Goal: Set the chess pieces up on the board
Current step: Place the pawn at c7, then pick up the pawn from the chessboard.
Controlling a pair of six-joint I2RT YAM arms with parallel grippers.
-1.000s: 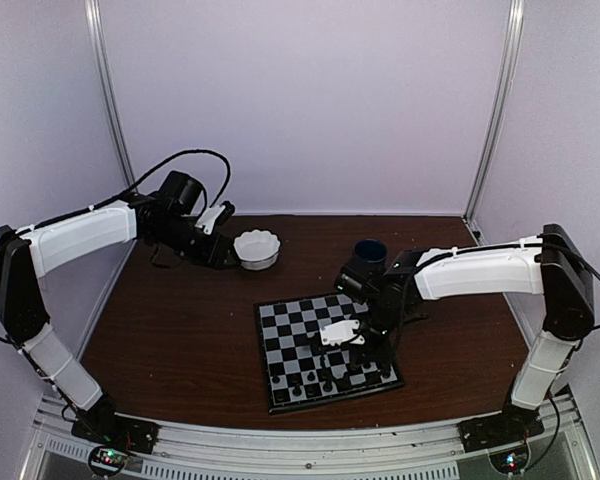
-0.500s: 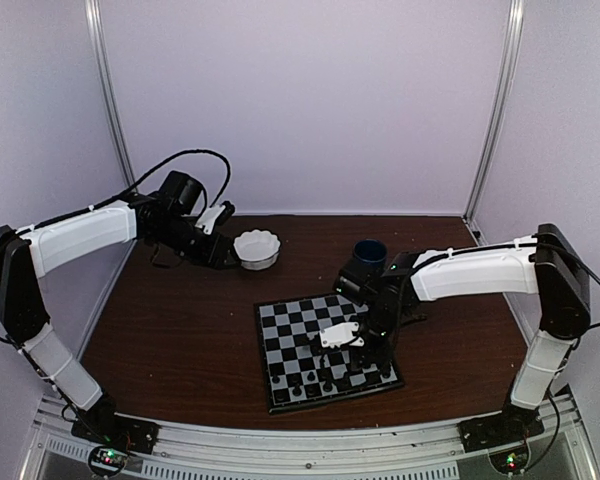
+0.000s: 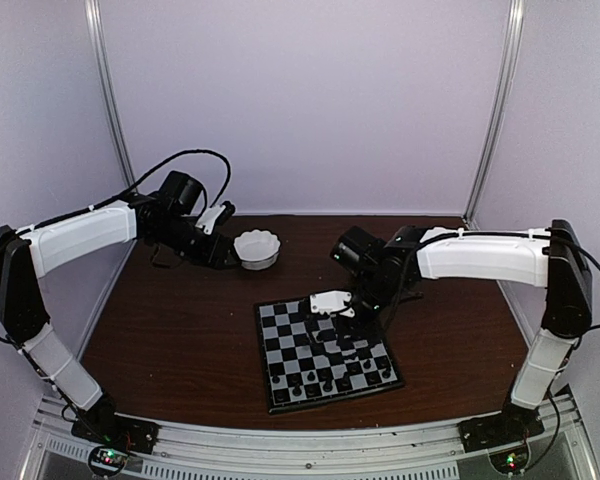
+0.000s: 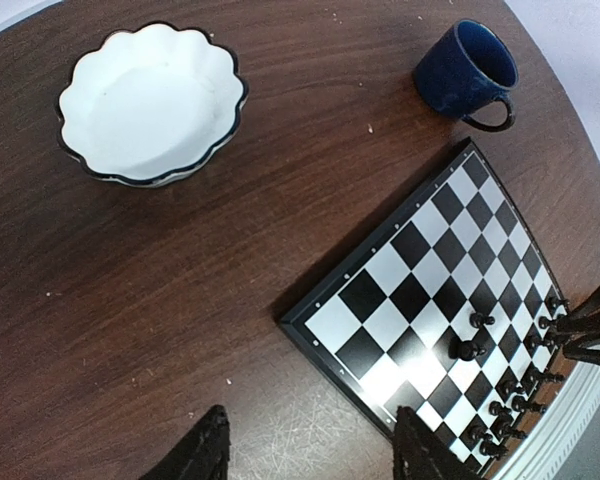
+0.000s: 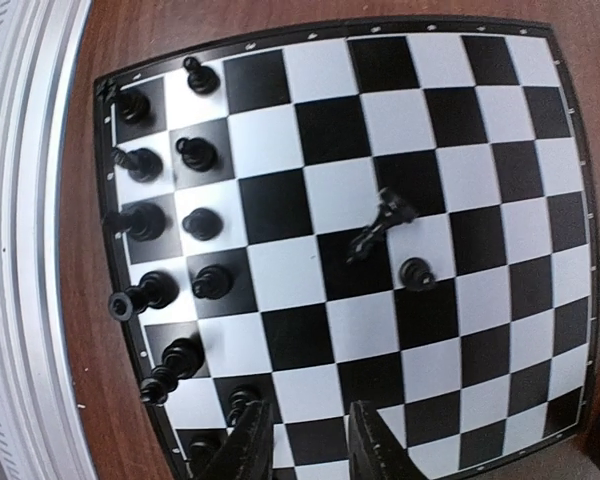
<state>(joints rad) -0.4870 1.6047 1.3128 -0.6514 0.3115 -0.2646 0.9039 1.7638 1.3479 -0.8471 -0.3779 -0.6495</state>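
The board (image 3: 325, 345) lies on the brown table in front of the right arm. Several black chess pieces (image 5: 170, 250) stand in two files along its near edge. Out in the middle one pawn (image 5: 417, 272) stands, and beside it a taller piece (image 5: 380, 228) appears to lie on its side. My right gripper (image 5: 310, 445) hovers above the board (image 5: 480, 150), open, with nothing between its fingers (image 5: 250, 445). In the top view the right gripper (image 3: 338, 308) is over the board's far half. My left gripper (image 4: 310, 455) hangs open over bare table beside the board's corner (image 4: 310, 322).
A white scalloped bowl (image 4: 150, 100) sits at the back left, next to the left gripper (image 3: 225, 255). A dark blue mug (image 4: 467, 70) stands beyond the board's far edge; the right arm hides it in the top view. Metal rail (image 5: 20, 200) runs along the table's near edge.
The right gripper has lifted and drawn back from the board's near rows toward its far half, and its jaws have parted. The left arm has stayed still.
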